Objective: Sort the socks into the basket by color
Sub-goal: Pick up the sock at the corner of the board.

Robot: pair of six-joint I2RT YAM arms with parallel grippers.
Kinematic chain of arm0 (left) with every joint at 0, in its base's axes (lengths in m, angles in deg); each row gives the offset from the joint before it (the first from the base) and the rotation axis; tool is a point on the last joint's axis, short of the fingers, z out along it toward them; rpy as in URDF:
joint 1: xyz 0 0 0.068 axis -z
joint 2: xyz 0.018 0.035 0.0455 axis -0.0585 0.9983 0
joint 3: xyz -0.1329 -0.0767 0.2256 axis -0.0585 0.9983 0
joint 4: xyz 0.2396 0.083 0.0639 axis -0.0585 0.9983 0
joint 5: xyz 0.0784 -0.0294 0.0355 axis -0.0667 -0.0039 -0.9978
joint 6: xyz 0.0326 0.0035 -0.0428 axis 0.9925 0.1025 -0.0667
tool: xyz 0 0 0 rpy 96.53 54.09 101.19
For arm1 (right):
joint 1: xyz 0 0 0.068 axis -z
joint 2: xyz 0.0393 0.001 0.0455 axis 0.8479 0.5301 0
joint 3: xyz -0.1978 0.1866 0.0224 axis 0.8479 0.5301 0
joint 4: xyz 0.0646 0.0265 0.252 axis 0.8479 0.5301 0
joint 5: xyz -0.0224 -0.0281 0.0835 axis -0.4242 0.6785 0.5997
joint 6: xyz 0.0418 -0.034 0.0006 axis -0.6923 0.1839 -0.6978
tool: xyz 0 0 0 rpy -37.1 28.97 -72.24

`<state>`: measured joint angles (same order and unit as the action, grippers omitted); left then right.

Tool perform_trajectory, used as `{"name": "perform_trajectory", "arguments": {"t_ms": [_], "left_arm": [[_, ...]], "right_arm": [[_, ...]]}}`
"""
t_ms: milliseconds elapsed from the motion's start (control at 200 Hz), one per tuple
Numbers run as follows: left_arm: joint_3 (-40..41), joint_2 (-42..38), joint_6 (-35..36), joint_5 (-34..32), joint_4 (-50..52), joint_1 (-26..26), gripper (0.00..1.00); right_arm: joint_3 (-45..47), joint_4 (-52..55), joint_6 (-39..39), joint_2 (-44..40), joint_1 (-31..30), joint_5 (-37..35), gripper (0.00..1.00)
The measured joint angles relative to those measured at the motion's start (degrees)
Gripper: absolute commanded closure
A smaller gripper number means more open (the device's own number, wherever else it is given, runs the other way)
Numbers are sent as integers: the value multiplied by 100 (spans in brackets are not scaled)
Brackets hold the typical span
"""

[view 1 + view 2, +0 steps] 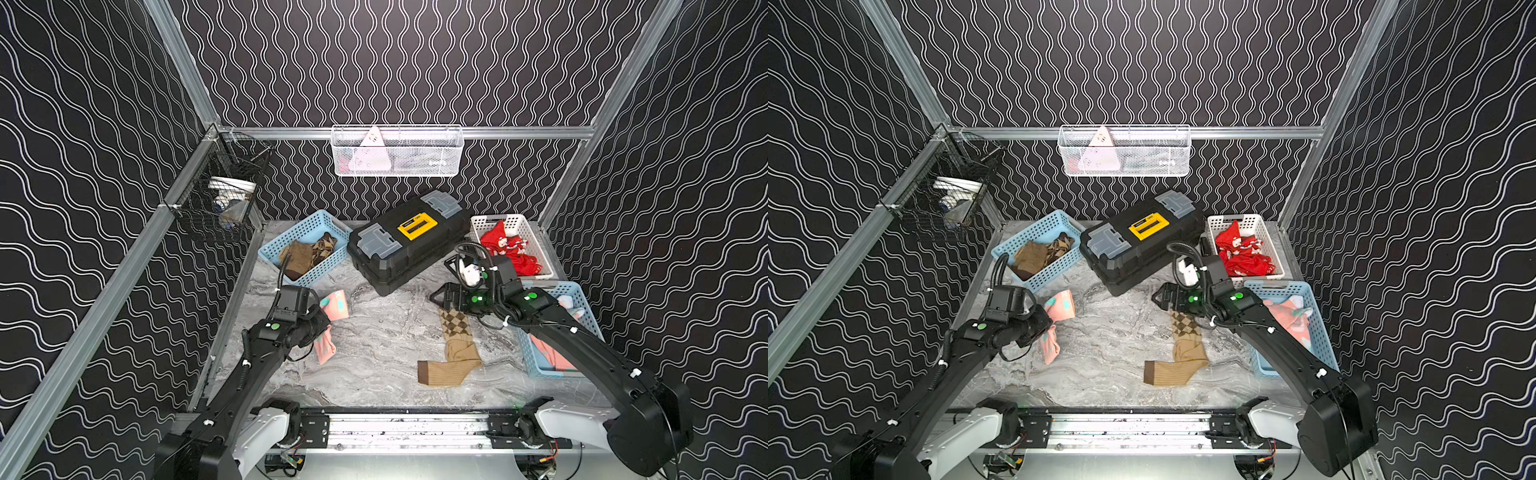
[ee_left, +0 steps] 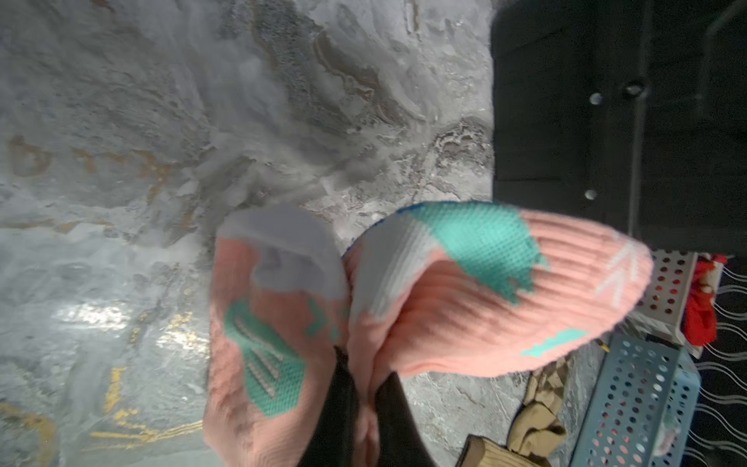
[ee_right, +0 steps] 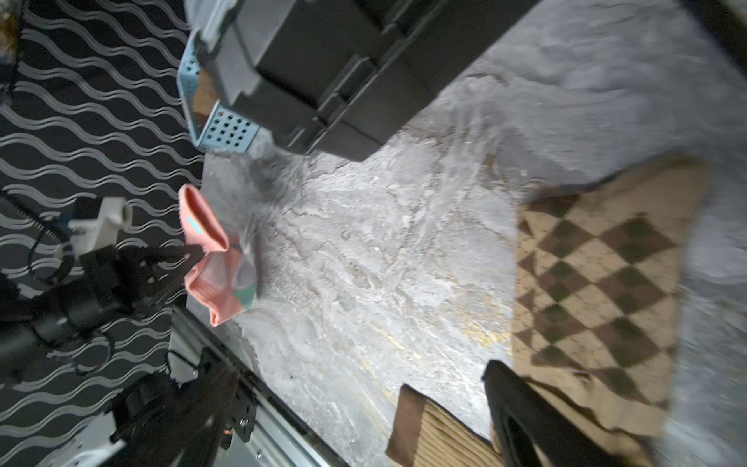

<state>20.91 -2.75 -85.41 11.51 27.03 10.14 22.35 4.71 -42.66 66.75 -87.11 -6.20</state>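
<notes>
The left gripper (image 2: 366, 380) is pinched shut on a salmon-pink ribbed fabric sock with teal and grey patches (image 2: 444, 315). It grips the sock near the middle, so both ends flop to either side. The sock hangs at the left of the grey marble-patterned table (image 1: 374, 374); whether its lower end touches the surface is hard to tell.

The right gripper (image 1: 448, 305) has its jaws spread wide, holding nothing, over the diamond-patterned end of a tan-brown argyle sock (image 1: 455, 345) lying flat mid-table.

Behind sit a black plastic toolbox (image 1: 407, 245), a light blue perforated basket (image 1: 291, 232) of brown socks (image 1: 303, 257) and a white perforated basket (image 1: 494, 218) of red socks (image 1: 511, 249). Another light blue basket (image 1: 586, 303) under the right arm holds pink socks (image 1: 552, 353).
</notes>
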Motion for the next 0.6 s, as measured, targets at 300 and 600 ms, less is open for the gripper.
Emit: {"name": "perform_trajectory", "arguments": {"t_ms": [300,600], "left_arm": [[-402,11,-313,450,-326,540,100],[-597,37,-881,778,-688,896,100]], "right_arm": [[-446,-581,142,610,-1333,199,5],[-671,-1003,435,1156,-2455,-348,2]]}}
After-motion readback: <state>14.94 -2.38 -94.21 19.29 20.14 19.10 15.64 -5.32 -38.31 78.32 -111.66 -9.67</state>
